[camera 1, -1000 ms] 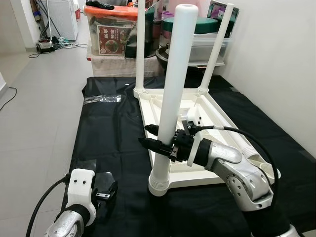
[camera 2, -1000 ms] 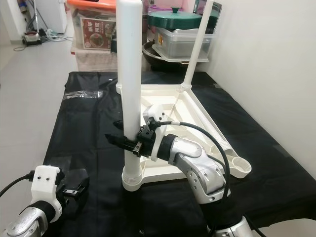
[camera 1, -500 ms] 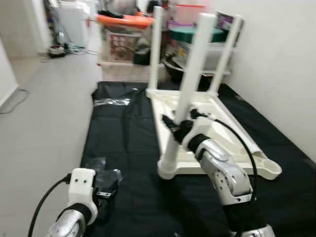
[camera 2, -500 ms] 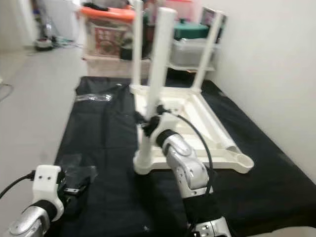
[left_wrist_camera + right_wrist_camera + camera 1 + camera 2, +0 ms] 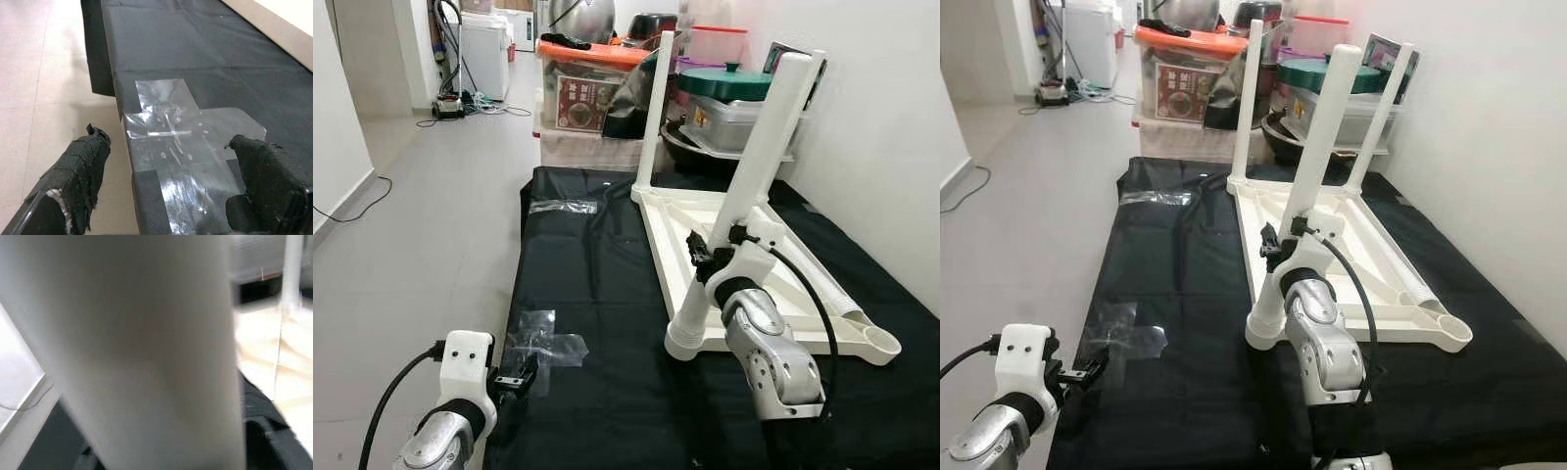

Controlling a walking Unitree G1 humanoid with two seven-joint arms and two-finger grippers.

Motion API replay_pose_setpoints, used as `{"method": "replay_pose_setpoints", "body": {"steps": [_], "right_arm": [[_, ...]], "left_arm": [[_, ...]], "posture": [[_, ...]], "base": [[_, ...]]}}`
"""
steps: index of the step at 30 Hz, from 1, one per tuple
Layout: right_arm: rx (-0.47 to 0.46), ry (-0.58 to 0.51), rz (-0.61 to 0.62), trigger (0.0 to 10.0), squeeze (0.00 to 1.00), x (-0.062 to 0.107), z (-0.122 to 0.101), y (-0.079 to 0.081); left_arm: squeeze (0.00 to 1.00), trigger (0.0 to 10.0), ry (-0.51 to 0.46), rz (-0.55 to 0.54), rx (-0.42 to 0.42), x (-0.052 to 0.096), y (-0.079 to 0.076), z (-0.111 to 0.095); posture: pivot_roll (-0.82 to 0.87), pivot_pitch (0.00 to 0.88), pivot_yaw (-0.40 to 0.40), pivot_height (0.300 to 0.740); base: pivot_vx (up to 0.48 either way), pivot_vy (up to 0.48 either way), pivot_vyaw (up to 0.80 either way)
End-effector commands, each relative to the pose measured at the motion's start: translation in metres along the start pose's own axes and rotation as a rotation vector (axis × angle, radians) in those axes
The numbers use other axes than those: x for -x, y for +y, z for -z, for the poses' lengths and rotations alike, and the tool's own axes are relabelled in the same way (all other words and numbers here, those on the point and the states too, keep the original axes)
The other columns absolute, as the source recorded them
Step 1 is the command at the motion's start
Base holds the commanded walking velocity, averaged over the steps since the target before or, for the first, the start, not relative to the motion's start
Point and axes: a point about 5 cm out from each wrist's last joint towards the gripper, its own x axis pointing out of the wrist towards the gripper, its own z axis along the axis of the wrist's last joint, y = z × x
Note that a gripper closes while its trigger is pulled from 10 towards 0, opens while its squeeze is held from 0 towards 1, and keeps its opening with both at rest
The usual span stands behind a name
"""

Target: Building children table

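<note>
Left eye view shows a white children table point(image 5: 773, 294) lying upside down on a black sheet point(image 5: 597, 284) that is spread on a raised table top. Three white legs stand up from it. The near leg point(image 5: 744, 201) sits in the front corner socket, and it leans a little toward the wall. The two far legs point(image 5: 1247, 103) rise at the back corners. A fourth corner socket point(image 5: 879, 345), at the front right, holds no leg.

The right end effector point(image 5: 702, 257) is at the near leg, low down, with its black fingers on both sides of the leg and clamped on it. In the right wrist view the leg is very close and blurred.

The left end effector point(image 5: 171, 181) hangs low over the near left edge of the sheet, with its fingers point(image 5: 80, 166) apart. Between them, on the sheet, lie crossed strips of clear tape. Another strip of clear tape point(image 5: 563, 207) lies farther back on the sheet.

Behind the table stand storage boxes point(image 5: 582, 93) and a green pot lid point(image 5: 724, 83).
</note>
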Motion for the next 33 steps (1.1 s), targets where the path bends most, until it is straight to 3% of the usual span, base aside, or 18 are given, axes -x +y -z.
{"method": "replay_pose_setpoints", "body": {"steps": [1, 5, 7, 8, 12, 14, 16, 18, 26, 30, 31, 32, 33], "right_arm": [[-0.029, 0.169, 0.061, 10.0, 1.00, 0.003, 0.036, -0.015], [-0.044, 0.158, 0.055, 10.0, 1.00, 0.003, 0.034, -0.013], [-0.039, 0.111, -0.002, 10.0, 1.00, -0.001, 0.019, -0.005], [-0.031, 0.081, -0.018, 10.0, 0.02, -0.002, 0.011, -0.004], [-0.034, 0.035, -0.037, 10.0, 0.00, -0.004, -0.001, -0.004], [-0.079, -0.037, -0.111, 10.0, 0.00, -0.005, -0.021, -0.001], [-0.079, -0.037, -0.111, 10.0, 0.00, -0.005, -0.021, -0.001], [-0.073, -0.082, -0.205, 10.0, 0.00, -0.003, -0.035, 0.003], [0.020, -0.095, -0.352, 10.0, 0.00, 0.003, -0.047, 0.006], [0.020, -0.095, -0.352, 10.0, 0.00, 0.003, -0.047, 0.006], [0.108, -0.101, -0.545, 10.0, 0.00, -0.001, -0.057, 0.006], [0.158, -0.098, -0.634, 10.0, 0.00, -0.005, -0.059, 0.002], [0.158, -0.098, -0.634, 10.0, 0.00, -0.005, -0.059, 0.002]], "left_arm": [[0.00, 10.0, 0.022, 0.010, -0.004, 0.000, 0.000, 0.004], [0.00, 10.0, 0.024, 0.009, -0.003, 0.000, 0.000, 0.005], [0.00, 10.0, 0.030, 0.013, -0.011, -0.003, 0.000, 0.005], [0.00, 10.0, 0.030, 0.013, -0.013, -0.004, 0.001, 0.004], [0.00, 10.0, 0.030, 0.014, -0.017, -0.005, 0.000, 0.004], [0.00, 10.0, 0.027, 0.020, -0.024, -0.006, -0.001, 0.003], [0.00, 10.0, 0.027, 0.020, -0.024, -0.006, -0.001, 0.003], [0.00, 10.0, 0.025, 0.024, -0.028, -0.007, -0.002, 0.002], [0.00, 10.0, 0.023, 0.039, -0.038, -0.007, -0.003, 0.001], [0.00, 10.0, 0.023, 0.039, -0.038, -0.007, -0.003, 0.001], [0.00, 10.0, 0.019, 0.055, -0.044, -0.007, -0.005, 0.000], [0.00, 10.0, 0.017, 0.062, -0.046, -0.007, -0.005, 0.001], [0.00, 10.0, 0.017, 0.062, -0.046, -0.007, -0.005, 0.001]], "posture": [[0.12, 0.000, -0.083, 0.740], [0.12, 0.000, -0.082, 0.740], [0.11, 0.000, -0.076, 0.740], [0.10, 0.000, -0.073, 0.740], [0.10, 0.000, -0.073, 0.740], [0.10, 0.000, -0.071, 0.740], [0.10, 0.000, -0.071, 0.740], [0.09, 0.000, -0.068, 0.740], [0.08, 0.000, -0.062, 0.740], [0.08, 0.000, -0.062, 0.740], [0.08, 0.000, -0.059, 0.740], [0.08, 0.000, -0.060, 0.740], [0.08, 0.000, -0.060, 0.740]], "base": [[0.000, 0.000, 0.00], [0.000, 0.000, 0.00], [0.000, 0.000, 0.00], [0.000, 0.000, 0.00], [0.000, 0.000, 0.00], [0.000, 0.000, 0.00], [0.000, 0.000, 0.00], [0.000, 0.000, 0.00], [0.000, 0.000, 0.00], [0.000, 0.000, 0.00], [0.000, 0.000, 0.00], [0.000, 0.000, 0.00], [0.000, 0.000, 0.00]]}}
